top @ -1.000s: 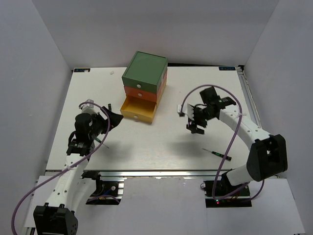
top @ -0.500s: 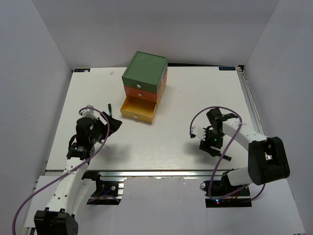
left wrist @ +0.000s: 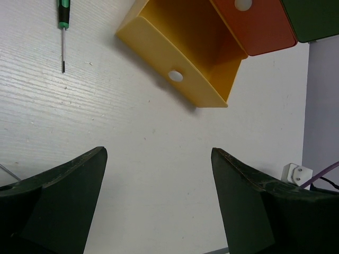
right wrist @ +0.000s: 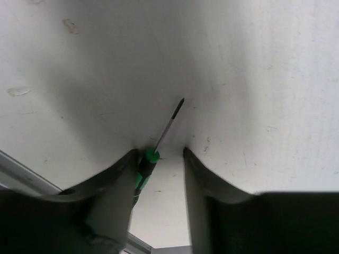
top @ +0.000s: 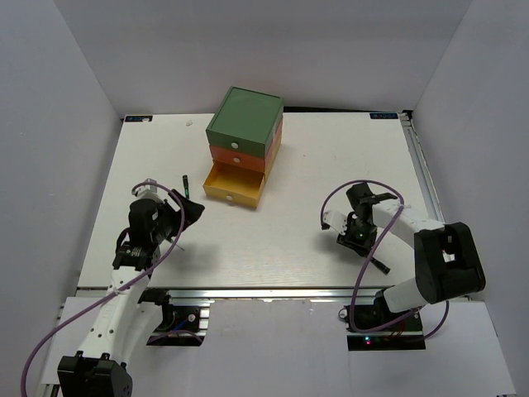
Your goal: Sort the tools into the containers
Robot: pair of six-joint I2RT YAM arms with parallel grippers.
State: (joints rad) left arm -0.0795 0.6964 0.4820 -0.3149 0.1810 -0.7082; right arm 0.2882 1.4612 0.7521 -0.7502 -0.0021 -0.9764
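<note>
A thin black precision screwdriver with a green band [right wrist: 168, 126] lies on the white table between the fingers of my right gripper [right wrist: 159, 152]. Its handle rests against the left finger; the other finger stands apart from it. In the top view that gripper [top: 357, 240] is low over the table, near the front right. A second precision screwdriver [left wrist: 63, 21] lies left of the chest [top: 245, 141]. The yellow bottom drawer [left wrist: 159, 58] is pulled out and looks empty; the orange [left wrist: 259, 26] and green [left wrist: 312, 18] drawers are shut. My left gripper [left wrist: 158, 153] hangs open over bare table.
The table's front edge with its metal rail [top: 273, 289] runs just in front of my right gripper. White walls close in the left, back and right sides. My right gripper's white camera mount shows at the right edge of the left wrist view.
My right arm swung down and toward the front edge onto the screwdriver, and its jaws narrowed around it. The left arm shifted slightly toward the front.
</note>
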